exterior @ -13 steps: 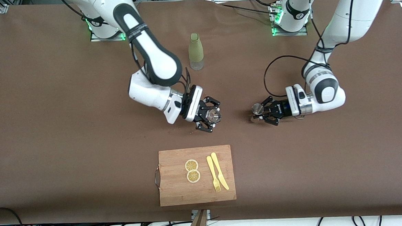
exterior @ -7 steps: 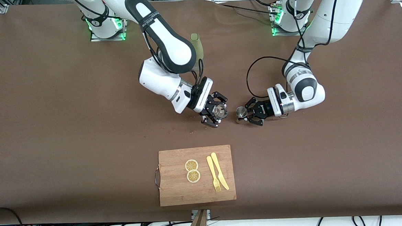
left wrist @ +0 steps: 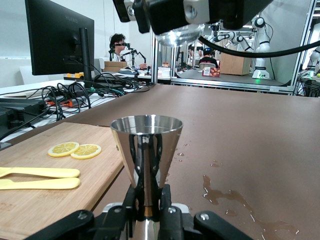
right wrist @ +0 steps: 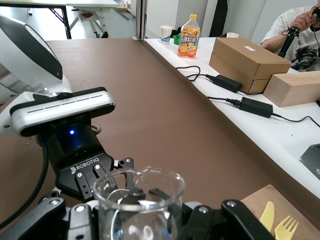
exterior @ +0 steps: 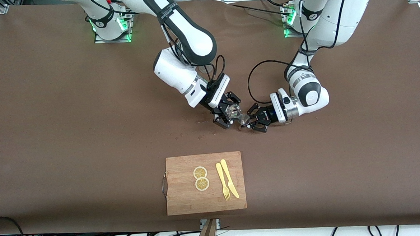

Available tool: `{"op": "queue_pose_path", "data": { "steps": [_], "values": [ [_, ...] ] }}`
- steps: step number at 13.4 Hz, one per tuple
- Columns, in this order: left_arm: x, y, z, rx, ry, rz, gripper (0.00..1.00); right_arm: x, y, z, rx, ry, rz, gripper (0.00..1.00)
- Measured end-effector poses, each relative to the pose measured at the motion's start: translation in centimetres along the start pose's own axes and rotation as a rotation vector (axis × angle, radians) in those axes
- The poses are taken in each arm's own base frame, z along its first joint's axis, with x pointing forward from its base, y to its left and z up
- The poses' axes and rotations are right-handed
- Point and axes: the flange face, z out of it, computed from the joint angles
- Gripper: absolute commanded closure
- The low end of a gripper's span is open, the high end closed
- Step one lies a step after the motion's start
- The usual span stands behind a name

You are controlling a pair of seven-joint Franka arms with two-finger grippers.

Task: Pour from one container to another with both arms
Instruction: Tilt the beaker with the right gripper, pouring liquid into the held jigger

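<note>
"ROBOTIQ" in white on left hand [right wrist: 82,172] black body

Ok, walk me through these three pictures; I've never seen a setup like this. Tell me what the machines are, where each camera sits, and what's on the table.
Two white robot arms stand at a brown table. The wide picture comes from a high camera facing them; the other two come from cameras on the arms' wrists.

The right gripper is shut on a small clear glass cup, seen close up in the right wrist view. The left gripper is shut on a steel jigger, a small metal measuring cup, large in the left wrist view. Both are held over the middle of the table, the cup right beside the jigger and a little above it.

Nearer the front camera lies a wooden cutting board with two lemon slices and a yellow fork and knife. Wet spots show on the table.
</note>
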Motion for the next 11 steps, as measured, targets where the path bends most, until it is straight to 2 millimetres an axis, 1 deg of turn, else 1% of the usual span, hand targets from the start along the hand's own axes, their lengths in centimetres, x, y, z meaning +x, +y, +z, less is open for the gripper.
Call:
{"op": "queue_pose_path", "data": {
  "steps": [4,8,11],
  "values": [
    [0.4,-0.2,0.2,0.001,0.005,0.007,1.0,-1.1,0.2,0.1,-0.003,-0.024,-0.102,1.0],
    [1.4,0.0,1.2,0.006,0.033,0.004,1.0,-2.1,0.0,0.3,0.004,-0.042,-0.162,1.0],
    [1.7,0.0,1.4,0.008,0.038,0.004,1.0,-2.5,0.1,0.7,0.009,-0.068,-0.233,1.0]
  ]
}}
